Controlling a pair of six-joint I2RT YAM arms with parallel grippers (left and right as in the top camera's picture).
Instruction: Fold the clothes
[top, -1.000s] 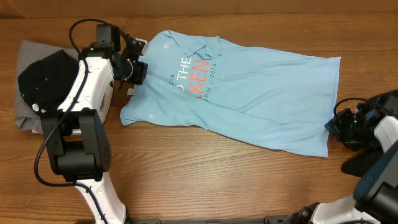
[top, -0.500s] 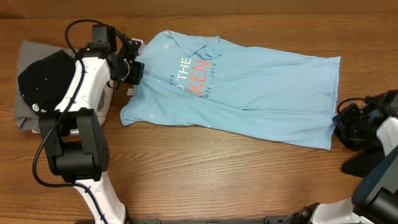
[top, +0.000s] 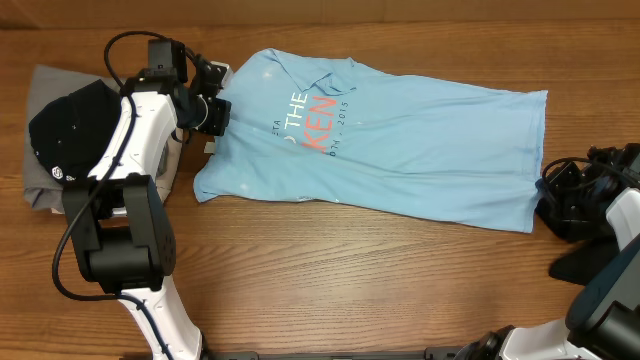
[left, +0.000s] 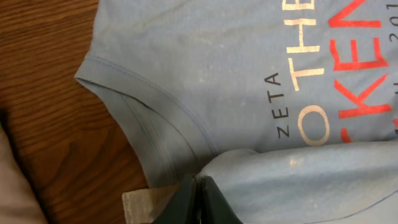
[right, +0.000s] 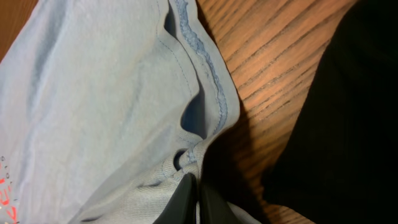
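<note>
The light-blue T-shirt (top: 400, 140) with white and red print lies spread across the middle of the table, its hem to the right. My left gripper (top: 214, 116) sits at the shirt's left edge by the neck. In the left wrist view this gripper (left: 198, 190) is shut, with a fold of the T-shirt (left: 217, 62) running out from its tips. My right gripper (top: 545, 195) is at the shirt's lower right corner. Seen from the right wrist, it (right: 196, 193) is shut on the hem of the T-shirt (right: 93, 93).
A grey garment (top: 45, 190) with a black one (top: 70, 125) on top lies at the far left, beside the left arm. A beige strip (left: 146, 202) shows under the left fingers. A dark shape (right: 336, 124) fills the right of the right wrist view. Bare wood runs along the front.
The right gripper has moved right, drawing the shirt's lower right corner out flatter. The left gripper has stayed almost still at the shirt's edge.
</note>
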